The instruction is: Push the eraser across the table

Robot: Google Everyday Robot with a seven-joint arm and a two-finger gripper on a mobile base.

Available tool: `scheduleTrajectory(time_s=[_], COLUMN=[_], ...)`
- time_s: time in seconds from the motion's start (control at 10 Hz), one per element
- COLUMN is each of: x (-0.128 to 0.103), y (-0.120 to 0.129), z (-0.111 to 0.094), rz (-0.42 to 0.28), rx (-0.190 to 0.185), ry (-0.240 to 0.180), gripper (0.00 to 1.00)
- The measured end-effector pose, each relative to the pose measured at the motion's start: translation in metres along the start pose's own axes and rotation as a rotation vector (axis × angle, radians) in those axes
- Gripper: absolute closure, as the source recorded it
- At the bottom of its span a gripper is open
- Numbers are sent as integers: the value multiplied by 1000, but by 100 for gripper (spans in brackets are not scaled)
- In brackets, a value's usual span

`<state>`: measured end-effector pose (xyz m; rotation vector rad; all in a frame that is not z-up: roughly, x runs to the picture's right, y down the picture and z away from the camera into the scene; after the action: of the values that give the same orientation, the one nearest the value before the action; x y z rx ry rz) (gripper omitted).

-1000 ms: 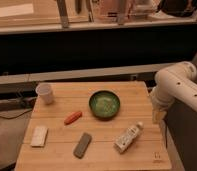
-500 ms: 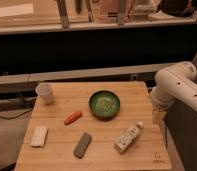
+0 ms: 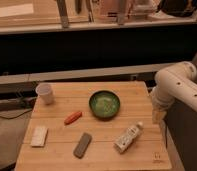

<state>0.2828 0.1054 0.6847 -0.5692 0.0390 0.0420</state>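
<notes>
The eraser (image 3: 82, 144), a flat dark grey oblong block, lies near the front edge of the bamboo-coloured table (image 3: 57, 160), a little left of centre. The white arm comes in from the right. The gripper (image 3: 157, 116) hangs over the table's right edge, well to the right of the eraser and apart from it.
On the table are a white cup (image 3: 44, 93) at the back left, a green bowl (image 3: 104, 104) in the middle, an orange carrot-like piece (image 3: 72, 117), a pale cream block (image 3: 39, 135) at the front left, and a white labelled bottle (image 3: 128, 137) lying between eraser and gripper. A small dark mark (image 3: 156, 157) sits at the front right corner.
</notes>
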Motion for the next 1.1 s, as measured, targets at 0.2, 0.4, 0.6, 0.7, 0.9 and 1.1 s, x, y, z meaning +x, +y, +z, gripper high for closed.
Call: scheduleTrajectory(time_s=[0.2,0.4,0.6,0.7,0.9,1.1], x=[0,0,0,0,-5,-33], y=[0,0,0,0,3,8], z=[0,0,0,0,0,0], rz=[0,0,0,0,-14,-50], rx=[0,0,0,0,0,2], ry=[0,0,0,0,11,24], gripper=[20,20,20,20,20,20])
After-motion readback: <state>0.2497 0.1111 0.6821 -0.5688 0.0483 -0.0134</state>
